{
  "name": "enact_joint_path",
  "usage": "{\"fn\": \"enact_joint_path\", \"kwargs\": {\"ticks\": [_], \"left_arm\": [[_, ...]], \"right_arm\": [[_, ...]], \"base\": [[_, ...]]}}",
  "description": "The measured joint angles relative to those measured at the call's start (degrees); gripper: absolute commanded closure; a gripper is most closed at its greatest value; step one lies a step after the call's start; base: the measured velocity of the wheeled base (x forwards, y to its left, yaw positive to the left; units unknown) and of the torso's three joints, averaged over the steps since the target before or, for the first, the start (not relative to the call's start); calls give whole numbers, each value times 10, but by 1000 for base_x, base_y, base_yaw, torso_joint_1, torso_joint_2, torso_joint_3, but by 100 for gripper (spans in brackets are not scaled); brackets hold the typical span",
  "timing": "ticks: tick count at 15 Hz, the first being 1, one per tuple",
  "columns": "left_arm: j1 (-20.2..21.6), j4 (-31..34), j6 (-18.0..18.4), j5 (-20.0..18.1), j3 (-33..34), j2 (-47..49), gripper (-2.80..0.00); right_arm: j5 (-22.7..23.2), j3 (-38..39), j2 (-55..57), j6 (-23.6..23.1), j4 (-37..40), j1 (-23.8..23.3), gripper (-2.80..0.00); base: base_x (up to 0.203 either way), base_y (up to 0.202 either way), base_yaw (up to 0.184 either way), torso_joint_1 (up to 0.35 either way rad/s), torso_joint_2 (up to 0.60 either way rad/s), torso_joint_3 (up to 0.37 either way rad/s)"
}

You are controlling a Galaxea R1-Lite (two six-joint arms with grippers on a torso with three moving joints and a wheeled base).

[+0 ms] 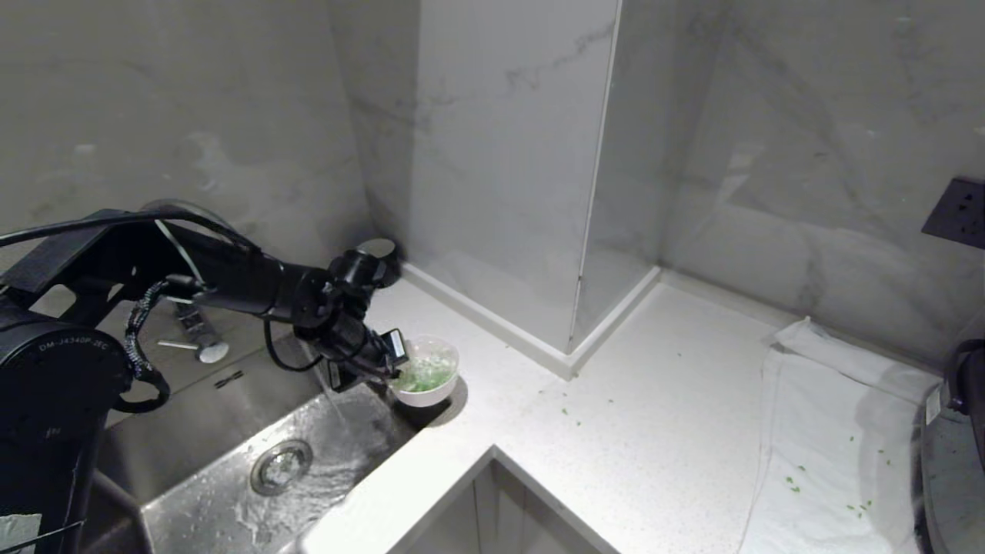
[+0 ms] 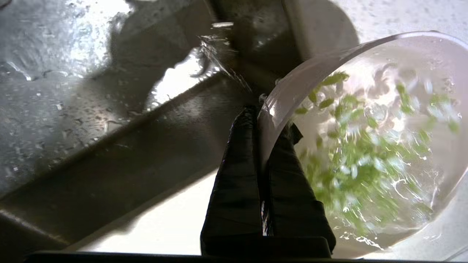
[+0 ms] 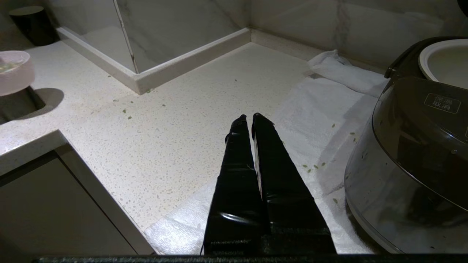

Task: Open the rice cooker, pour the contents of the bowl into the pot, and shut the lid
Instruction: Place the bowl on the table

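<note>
1. While the right gripper (image 3: 248,117) hangs idle over the white cloth (image 3: 321,120) at the worktop's near right, its fingers pressed together on nothing, the rice cooker (image 3: 409,153) stands on that cloth at the right edge; its lid looks raised, since the pot (image 3: 444,60) shows its pale lining, though the lid itself I cannot make out.
2. Loose green bits already lie scattered on the cloth and the worktop (image 1: 631,431); more will follow if the bowl is carried tilted.
3. Farther left, the left gripper (image 2: 261,113) is clamped on the rim of the bowl (image 1: 425,375), one finger inside, one outside; the bowl hangs tilted at the worktop's left edge, above the sink (image 1: 231,492).
4. Water runs over the bowl's rim into the sink; the contents of the bowl (image 2: 362,160) float in it; tipped further, the greens would likely wash down the drain (image 1: 282,465); a wet rim could also slip from so thin a pinch.
</note>
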Motion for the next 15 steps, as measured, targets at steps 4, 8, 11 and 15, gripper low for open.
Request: {"fn": "enact_joint_path", "kwargs": {"ticks": [4,8,11,15], "left_arm": [[-39,-1,-5,1,-13,11,0],[-68,-1,-22,3,-33,33,0],[-88,-1,-23,7,-44,49,0],[-114,0,-35,22,-64,74,0]], "right_arm": [[0,0,0,0,0,0,0],[0,0,0,0,0,0,0],[0,0,0,0,0,0,0],[0,0,0,0,0,0,0]], "base": [[0,0,0,0,0,0],[0,0,0,0,0,0],[0,0,0,0,0,0],[0,0,0,0,0,0]]}}
